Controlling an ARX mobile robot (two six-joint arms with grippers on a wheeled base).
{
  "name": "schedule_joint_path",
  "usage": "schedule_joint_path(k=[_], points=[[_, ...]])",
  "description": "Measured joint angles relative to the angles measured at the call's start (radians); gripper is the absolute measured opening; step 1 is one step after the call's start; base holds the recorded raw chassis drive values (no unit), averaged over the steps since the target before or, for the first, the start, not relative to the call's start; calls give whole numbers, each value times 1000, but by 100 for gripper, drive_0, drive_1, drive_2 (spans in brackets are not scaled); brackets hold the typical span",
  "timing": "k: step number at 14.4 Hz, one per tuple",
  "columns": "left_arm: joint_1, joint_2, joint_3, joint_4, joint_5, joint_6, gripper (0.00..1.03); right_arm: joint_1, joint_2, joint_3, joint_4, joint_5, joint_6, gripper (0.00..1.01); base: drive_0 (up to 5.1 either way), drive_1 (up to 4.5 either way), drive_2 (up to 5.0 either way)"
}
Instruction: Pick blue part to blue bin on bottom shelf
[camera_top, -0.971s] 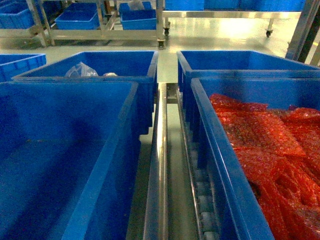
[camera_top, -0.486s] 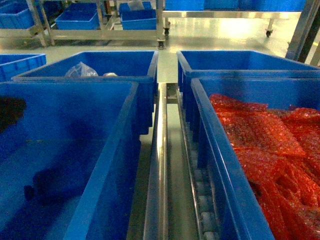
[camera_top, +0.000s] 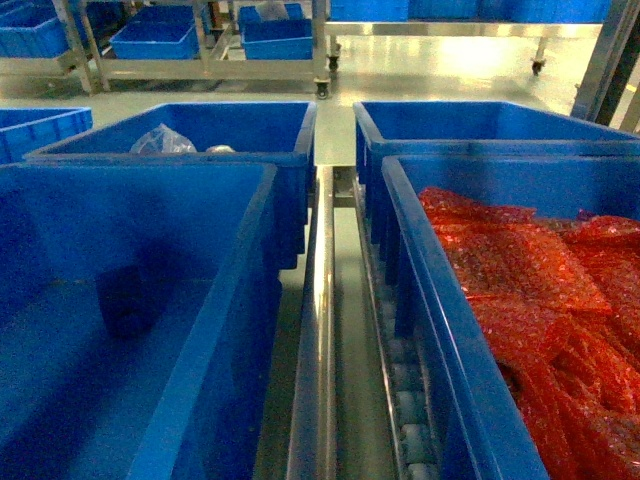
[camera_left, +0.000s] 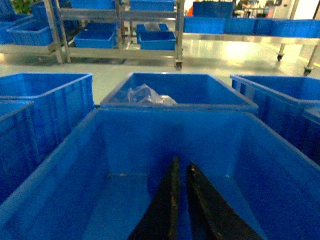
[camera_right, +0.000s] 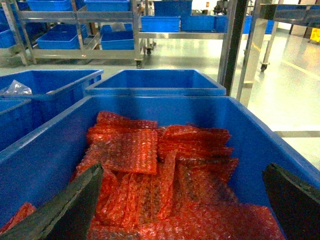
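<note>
Both hands poised over the crates; a blue part visible

Left hand (camera_left: 181, 172) nearly closed, holding nothing, inside the deep blue plastic bin (camera_left: 60, 165); right hand (camera_right: 182, 200) spread wide above the crate of red bubble-wrap pouches (camera_right: 150, 165); best to locate the part first, then approach slowly from above.

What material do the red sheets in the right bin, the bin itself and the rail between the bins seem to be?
Red sheets: probably plastic bubble wrap, translucent, with a dotted, crinkled surface.
Right bin: apparently moulded plastic, solid blue, with a slight sheen on the rim.
Rail: metal, likely stainless steel, shiny and reflective.
</note>
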Motion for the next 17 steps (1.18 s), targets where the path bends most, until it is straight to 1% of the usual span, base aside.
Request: schedule_joint_path(k=[1,6,14,17], points=[[0,-26,-11,-40,0,1,2,0,0,0,0,0,0,98,0,0,0],[0,-250,-24,-241,0,2,2,0,0,0,0,0,0,98,0,0,0],[0,-497,-24,-472,0,2,2,0,0,0,0,0,0,98,0,0,0],[0,-565,-24,-539,0,2,2,0,0,0,0,0,0,98,0,0,0]])
